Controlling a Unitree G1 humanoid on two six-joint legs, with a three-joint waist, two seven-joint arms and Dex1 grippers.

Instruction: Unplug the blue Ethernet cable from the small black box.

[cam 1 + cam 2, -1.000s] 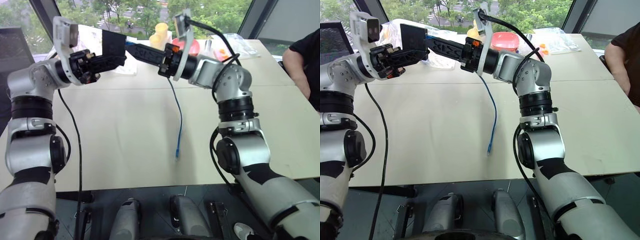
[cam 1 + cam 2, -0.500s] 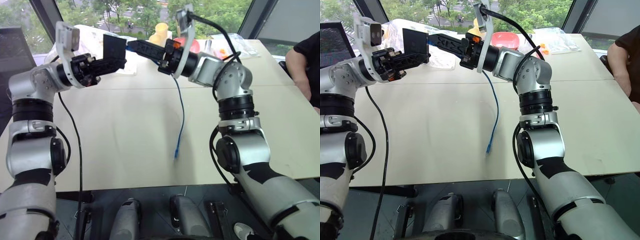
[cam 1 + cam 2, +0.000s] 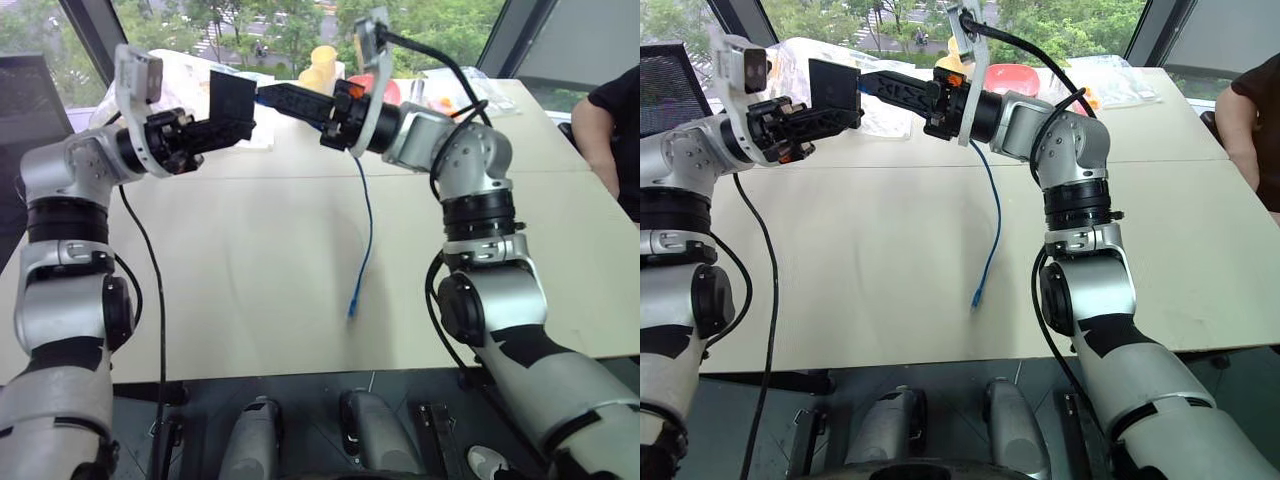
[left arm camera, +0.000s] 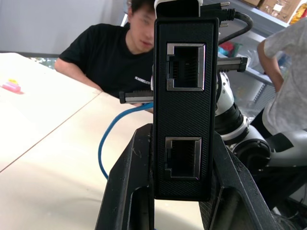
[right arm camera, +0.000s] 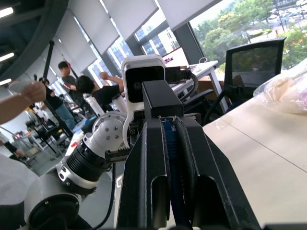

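Cluttered table (image 3: 250, 250): left claw (image 3: 240, 122) clamps small black box (image 3: 230, 97), right claw (image 3: 268, 95) pinches blue Ethernet cable (image 3: 367, 215).

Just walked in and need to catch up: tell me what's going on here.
The robot holds a small black box up over the table in its shut left gripper. Its right gripper is shut on the blue cable right at the box, and the rest of the cable hangs down to the table. Whether the plug is out yet I can't tell.
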